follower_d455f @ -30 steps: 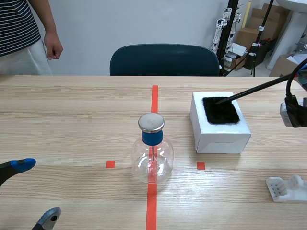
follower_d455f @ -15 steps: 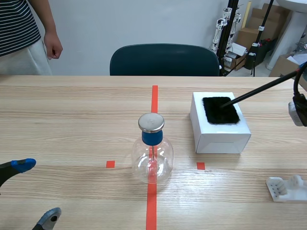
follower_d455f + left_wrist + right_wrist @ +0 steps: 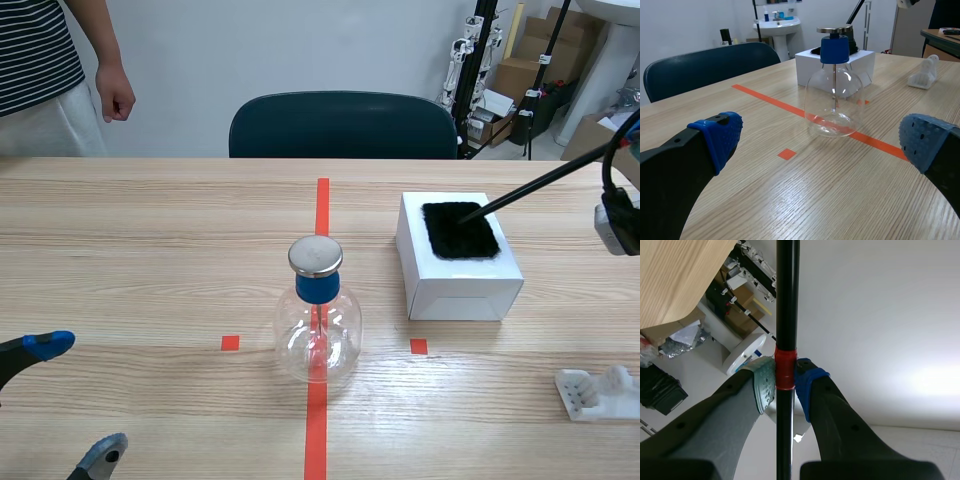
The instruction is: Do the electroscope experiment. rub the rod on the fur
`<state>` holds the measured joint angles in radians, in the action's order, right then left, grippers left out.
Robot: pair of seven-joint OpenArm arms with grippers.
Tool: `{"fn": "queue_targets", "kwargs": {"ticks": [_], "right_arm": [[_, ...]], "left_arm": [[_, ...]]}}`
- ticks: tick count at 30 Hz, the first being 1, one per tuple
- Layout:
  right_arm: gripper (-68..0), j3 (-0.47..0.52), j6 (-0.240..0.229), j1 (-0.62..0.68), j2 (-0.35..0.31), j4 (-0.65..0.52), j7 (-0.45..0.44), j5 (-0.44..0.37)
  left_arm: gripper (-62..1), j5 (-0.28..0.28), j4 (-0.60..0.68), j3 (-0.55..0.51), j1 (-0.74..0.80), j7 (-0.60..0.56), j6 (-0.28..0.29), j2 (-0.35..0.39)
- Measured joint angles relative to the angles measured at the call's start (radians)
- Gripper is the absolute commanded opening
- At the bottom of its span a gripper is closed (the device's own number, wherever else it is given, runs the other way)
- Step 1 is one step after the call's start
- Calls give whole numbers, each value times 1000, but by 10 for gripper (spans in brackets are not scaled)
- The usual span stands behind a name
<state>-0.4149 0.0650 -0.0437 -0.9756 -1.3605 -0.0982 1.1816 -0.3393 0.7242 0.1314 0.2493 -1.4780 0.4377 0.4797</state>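
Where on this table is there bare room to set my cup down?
Bare: the wide tabletop left of the flask, and the far strip by the chair. Crowded: the right side, with white box, rod and white stand.

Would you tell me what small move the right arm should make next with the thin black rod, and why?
Probably draw the thin black rod back across the black fur patch on the white box: the right gripper is shut on the rod, whose tip rests on the fur, so a stroke would rub it.
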Motion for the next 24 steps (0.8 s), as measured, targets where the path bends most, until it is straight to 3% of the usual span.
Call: {"fn": "queue_targets", "kwargs": {"ticks": [5,12,16,24], "right_arm": [[-677,0,2,0,10,1,-18,0],[-677,0,15,1,73,1,-23,0],[-677,0,-22,0,59,4,25,0],[-677,0,-14,0,20,45,12,-3]], "left_arm": [[14,0,0,0,0,0,0,0],[14,0,0,0,0,0,0,0],[14,0,0,0,0,0,0,0],[14,0,0,0,0,0,0,0]]}}
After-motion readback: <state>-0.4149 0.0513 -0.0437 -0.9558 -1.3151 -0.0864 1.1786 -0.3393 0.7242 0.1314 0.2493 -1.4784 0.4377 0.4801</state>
